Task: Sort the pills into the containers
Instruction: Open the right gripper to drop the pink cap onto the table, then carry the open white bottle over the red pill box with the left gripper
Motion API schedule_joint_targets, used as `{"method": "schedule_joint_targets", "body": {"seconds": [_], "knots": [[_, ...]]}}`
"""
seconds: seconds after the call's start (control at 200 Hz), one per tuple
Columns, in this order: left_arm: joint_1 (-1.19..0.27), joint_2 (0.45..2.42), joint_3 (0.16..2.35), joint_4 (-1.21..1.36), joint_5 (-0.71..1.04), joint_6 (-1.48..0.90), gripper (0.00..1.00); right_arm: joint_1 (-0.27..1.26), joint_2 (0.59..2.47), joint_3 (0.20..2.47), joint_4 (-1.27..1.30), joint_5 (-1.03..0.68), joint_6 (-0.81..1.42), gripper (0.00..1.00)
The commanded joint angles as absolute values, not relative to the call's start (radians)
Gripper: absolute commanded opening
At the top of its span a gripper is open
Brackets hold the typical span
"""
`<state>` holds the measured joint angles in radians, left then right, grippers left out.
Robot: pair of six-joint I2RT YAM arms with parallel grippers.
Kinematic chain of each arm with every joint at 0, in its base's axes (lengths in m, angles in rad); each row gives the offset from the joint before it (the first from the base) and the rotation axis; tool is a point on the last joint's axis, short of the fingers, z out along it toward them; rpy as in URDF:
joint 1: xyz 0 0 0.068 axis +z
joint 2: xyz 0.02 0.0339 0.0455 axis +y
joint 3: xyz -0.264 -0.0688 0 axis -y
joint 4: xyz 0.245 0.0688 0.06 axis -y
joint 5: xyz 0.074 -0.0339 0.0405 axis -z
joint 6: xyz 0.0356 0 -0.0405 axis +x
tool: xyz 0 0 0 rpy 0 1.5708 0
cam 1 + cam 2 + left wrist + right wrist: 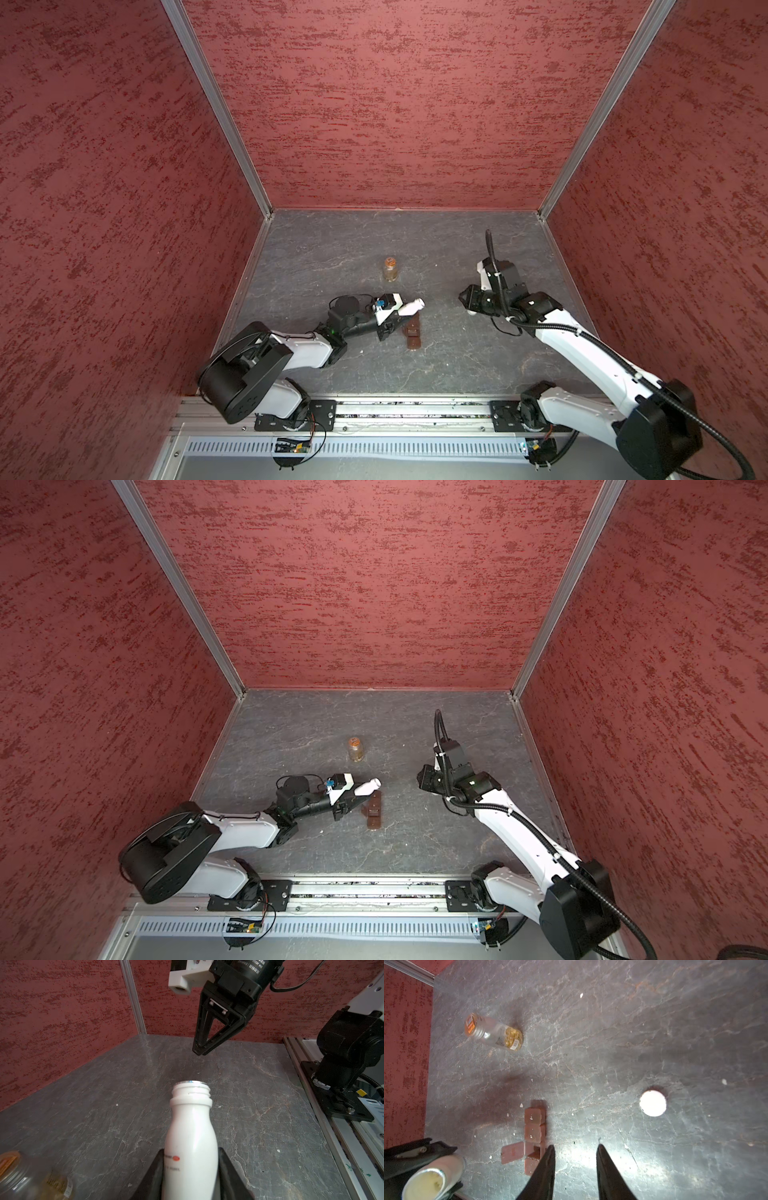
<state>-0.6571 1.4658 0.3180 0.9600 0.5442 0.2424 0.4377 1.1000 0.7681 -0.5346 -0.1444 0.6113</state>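
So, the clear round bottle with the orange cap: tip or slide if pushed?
The clear round bottle stands upright, taller than wide: a high push probably tips it, and being round it would likely roll. Golden capsules fill only its bottom, so a low push may slide it.

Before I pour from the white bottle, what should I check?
1. Grip: ok, left gripper clamps the white bottle by its body.
2. Cap off: ok, mouth open; white cap lies on the table.
3. Open cell: ok, one lid of the pill box is flipped out; others look shut.
4. Mouth over that open cell: cannot tell from these angles.
5. Other arm clear: ok, right gripper open, empty, apart from the box.
6. Strays: not ok, whitish bits lie scattered.
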Motion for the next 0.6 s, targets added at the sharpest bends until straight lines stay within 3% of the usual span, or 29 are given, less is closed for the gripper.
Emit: {"method": "schedule_joint_targets", "body": {"seconds": [0.0,0.316,0.591], "knots": [[-0.663,1.520,0.339,1.033,0.564,0.255,0.00,0.446,1.060,0.731,-0.470,-0.178,0.655,0.34],[-0.683,1.644,0.340,1.102,0.562,0.245,0.00,0.447,1.061,0.692,-0.447,-0.193,0.650,0.33],[-0.684,1.633,0.360,1.055,0.572,0.257,0.00,0.448,1.062,0.700,-0.446,-0.201,0.648,0.33]]}}
